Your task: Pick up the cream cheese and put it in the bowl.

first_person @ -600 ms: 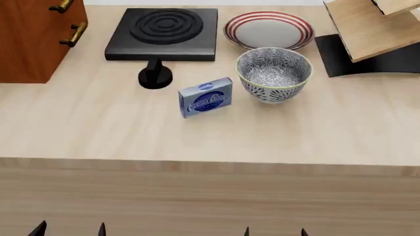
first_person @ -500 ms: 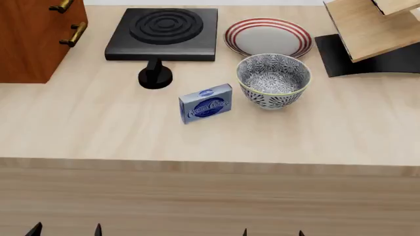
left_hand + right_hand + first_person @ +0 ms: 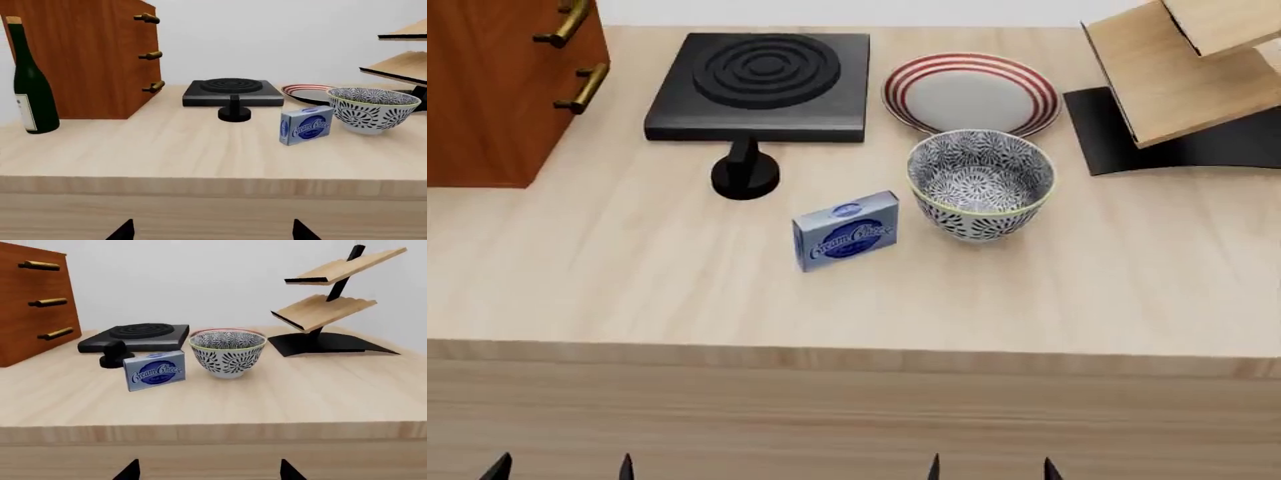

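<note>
Everything sits lower in the head view than before. Cream cheese (image 3: 846,231) untouched beside bowl (image 3: 981,184); both jaws open, empty.

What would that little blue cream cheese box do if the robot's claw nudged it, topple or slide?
The cream cheese stands upright on a narrow edge, so a nudge on its broad face would probably topple it flat. It looks like a stiff box, likely to keep its shape when squeezed. Falling sideways, it might bump the bowl close beside it.
</note>
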Controlling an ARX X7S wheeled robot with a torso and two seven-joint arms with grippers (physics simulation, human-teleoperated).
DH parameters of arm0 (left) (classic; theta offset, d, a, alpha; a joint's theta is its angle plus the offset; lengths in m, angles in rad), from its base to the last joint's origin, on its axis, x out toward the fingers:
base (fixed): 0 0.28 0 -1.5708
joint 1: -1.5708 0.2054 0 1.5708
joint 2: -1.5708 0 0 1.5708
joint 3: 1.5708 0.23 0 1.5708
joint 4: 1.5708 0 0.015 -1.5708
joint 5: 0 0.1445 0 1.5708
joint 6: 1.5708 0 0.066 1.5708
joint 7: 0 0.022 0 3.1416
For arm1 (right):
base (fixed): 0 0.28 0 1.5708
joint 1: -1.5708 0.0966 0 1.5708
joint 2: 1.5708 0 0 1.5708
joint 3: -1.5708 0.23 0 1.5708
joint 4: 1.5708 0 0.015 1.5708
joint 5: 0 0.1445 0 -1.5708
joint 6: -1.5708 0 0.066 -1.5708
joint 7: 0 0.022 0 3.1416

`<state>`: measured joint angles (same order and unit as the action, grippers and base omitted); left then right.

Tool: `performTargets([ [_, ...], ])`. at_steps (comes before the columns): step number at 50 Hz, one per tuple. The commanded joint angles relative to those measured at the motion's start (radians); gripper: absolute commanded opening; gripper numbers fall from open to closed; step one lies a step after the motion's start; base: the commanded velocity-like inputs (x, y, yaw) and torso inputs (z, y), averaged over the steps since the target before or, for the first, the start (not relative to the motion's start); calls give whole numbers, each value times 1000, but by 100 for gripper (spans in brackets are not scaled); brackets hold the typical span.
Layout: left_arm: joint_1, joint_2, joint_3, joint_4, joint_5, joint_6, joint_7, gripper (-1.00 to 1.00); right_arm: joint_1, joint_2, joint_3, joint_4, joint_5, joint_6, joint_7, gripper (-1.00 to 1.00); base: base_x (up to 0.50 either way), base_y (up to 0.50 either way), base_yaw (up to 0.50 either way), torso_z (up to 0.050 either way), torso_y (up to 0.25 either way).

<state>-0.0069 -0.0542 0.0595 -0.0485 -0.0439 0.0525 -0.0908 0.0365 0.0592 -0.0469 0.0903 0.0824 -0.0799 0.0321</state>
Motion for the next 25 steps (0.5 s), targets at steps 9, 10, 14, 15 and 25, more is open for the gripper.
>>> performTargets([
  [9,-4,-26,34,-27,-22,35,-32,100,6,23,-31,18,39,-24,13,100,0,0,0,50,11],
  [10,-3,-28,36,-26,-23,36,-33,100,6,25,-33,18,39,-25,14,100,0,0,0,50,10],
  [14,-3,-32,41,-28,-27,40,-36,100,7,28,-37,19,45,-27,18,100,0,0,0,50,11],
  [15,-3,-33,43,-26,-28,39,-37,100,7,29,-38,18,46,-28,20,100,0,0,0,50,12],
  [25,-4,-42,53,-29,-43,45,-51,100,5,40,-51,18,58,-39,31,100,0,0,0,50,11],
])
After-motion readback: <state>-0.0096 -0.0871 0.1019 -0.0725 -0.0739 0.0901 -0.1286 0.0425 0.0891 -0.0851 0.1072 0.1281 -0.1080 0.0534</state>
